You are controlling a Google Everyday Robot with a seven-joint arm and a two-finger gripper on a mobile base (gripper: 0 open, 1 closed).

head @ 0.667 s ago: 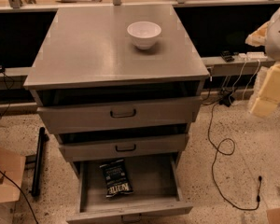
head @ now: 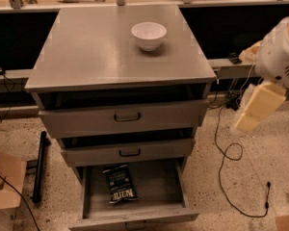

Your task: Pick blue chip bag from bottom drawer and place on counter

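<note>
Camera view, looking down on a grey three-drawer cabinet. Nearest, the bottom drawer [head: 159,189] stands pulled open. The blue chip bag [head: 119,183] lies flat inside it, left of centre, white lettering up. Above it, the middle drawer [head: 96,155] and top drawer [head: 82,121] sit slightly ajar. My tool [head: 256,109] hangs in the air right of the cabinet, level with those drawers and well apart from the bag. It carries nothing that shows, and it is fully open. Farther back, a white bowl [head: 149,35] rests on the bench [head: 96,47], a little right of centre.
</note>
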